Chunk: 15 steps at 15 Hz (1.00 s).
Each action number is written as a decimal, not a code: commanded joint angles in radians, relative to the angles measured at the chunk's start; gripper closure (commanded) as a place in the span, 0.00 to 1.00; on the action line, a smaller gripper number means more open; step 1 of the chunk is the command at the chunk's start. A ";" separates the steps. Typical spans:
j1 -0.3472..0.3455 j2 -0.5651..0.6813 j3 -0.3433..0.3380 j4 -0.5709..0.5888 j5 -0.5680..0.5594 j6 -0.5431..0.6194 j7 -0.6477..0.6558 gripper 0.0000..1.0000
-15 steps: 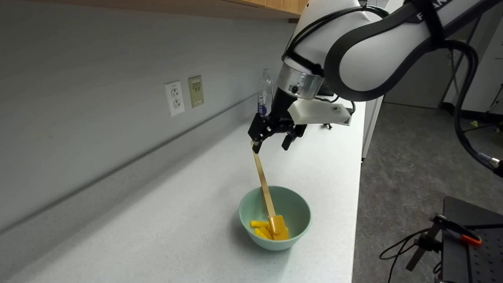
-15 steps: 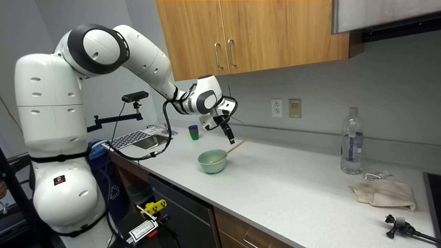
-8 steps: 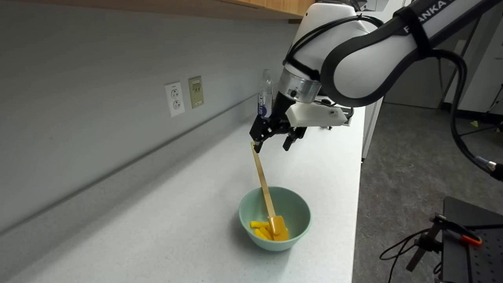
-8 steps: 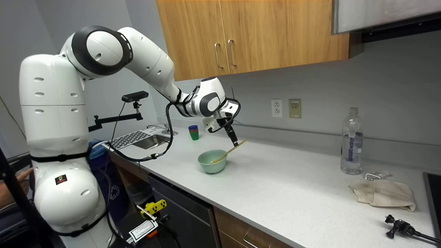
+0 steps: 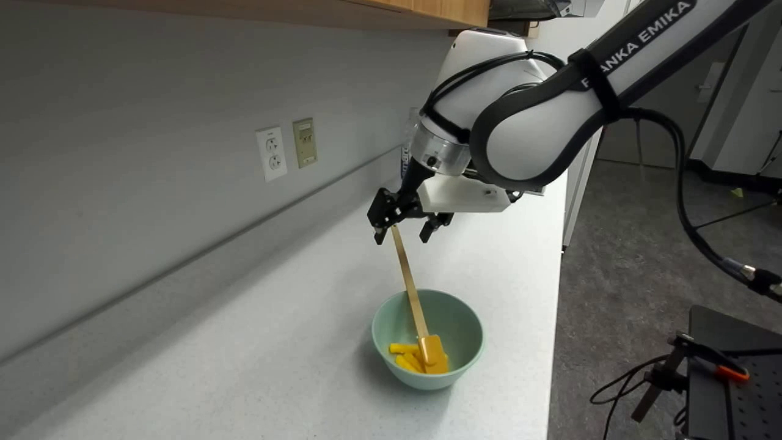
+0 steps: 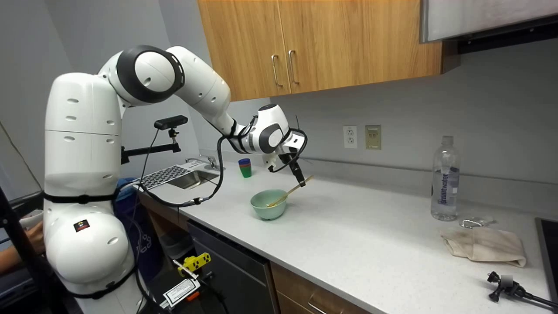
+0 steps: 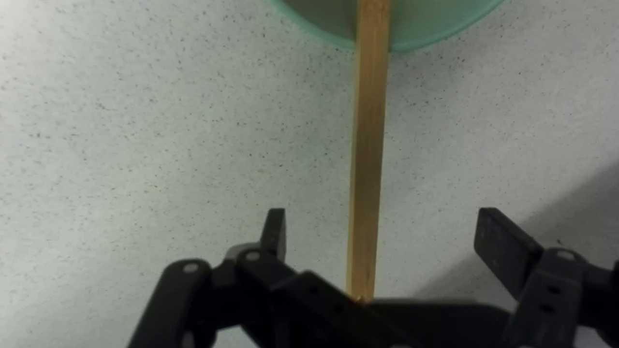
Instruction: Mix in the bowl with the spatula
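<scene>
- Gripper (image 5: 402,236): tilted, fingertips downward over the counter (image 5: 263,373); fingers (image 7: 500,244) spread well apart.
- Spatula (image 5: 408,275): wooden handle (image 7: 368,159) runs between the two fingers in wrist view, visible gap on either side. Whether it sits at fingertip depth, cannot tell. Near end hidden by gripper parts in that view.
- Bowl (image 5: 465,330): pale green, upright on the counter in both exterior views; wrist view catches only part of its rim and inside.
- Handle slants across the bowl's rim, upper end outside, over the counter.
- Blade (image 5: 434,354): yellow-orange, inside the bowl, at the yellow pieces (image 5: 403,349).
- Water bottle (image 6: 444,192): upright, well apart from the bowl; folded cloth (image 6: 484,246) near it.
- Stacked cups (image 6: 245,168): on the counter, farther back than the bowl in an exterior view.
</scene>
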 commanded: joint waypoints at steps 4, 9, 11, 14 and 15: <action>0.069 0.118 -0.084 0.131 -0.039 0.005 0.029 0.00; 0.086 0.156 -0.117 0.183 -0.028 -0.001 0.030 0.35; 0.097 0.155 -0.128 0.187 -0.031 -0.004 0.036 0.51; 0.118 0.140 -0.145 0.182 -0.045 -0.014 0.046 0.74; 0.128 0.137 -0.155 0.181 -0.054 -0.016 0.053 0.81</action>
